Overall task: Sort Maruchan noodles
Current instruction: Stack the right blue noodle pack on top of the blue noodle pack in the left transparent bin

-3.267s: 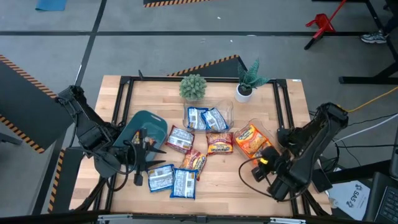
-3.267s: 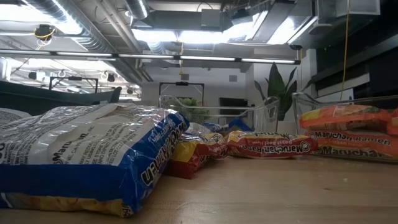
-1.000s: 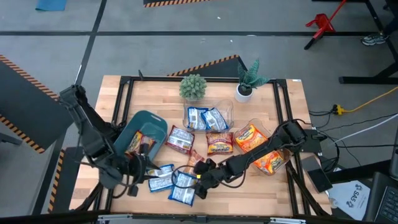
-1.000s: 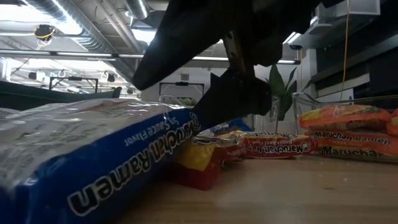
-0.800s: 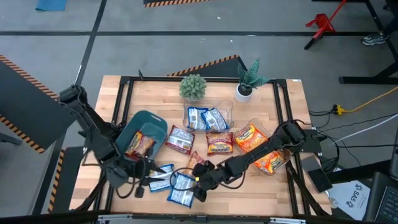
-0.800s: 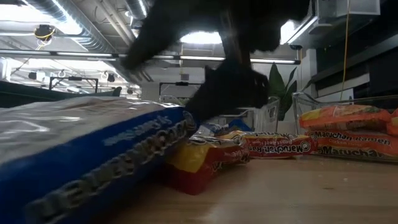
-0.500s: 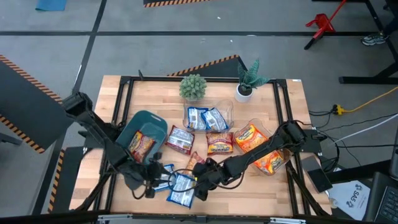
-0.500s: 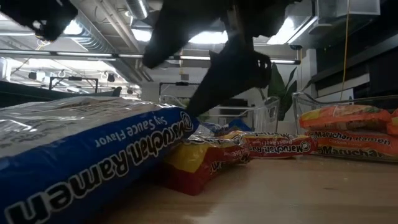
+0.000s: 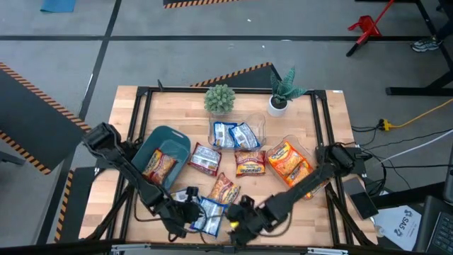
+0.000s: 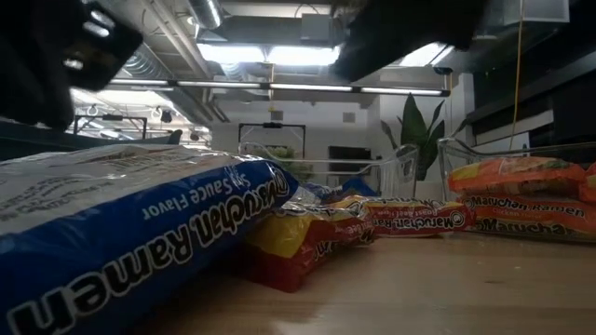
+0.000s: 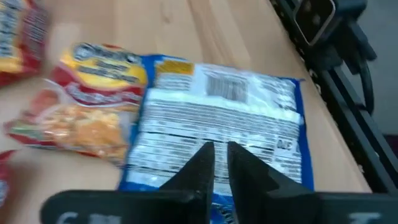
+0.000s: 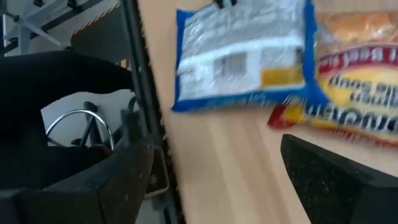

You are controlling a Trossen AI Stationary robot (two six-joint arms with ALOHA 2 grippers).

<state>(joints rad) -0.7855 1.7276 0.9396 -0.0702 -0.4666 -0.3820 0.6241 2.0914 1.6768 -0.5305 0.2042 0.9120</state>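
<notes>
Both arms are matte black and built of slender jointed links, each ending in an end effector with two flat, dark, blade-like fingers (image 11: 200,168) and thin black cabling.

The packet (image 11: 221,134) right under the dark left gripper (image 11: 216,163) is blue at the edges and white with small black print. Just beside it lies a red and yellow packet (image 11: 93,93). The surface (image 9: 283,113) is pale striped wood. Near the black right gripper (image 12: 211,165), the red and yellow packet (image 12: 357,118) has black letters.
</notes>
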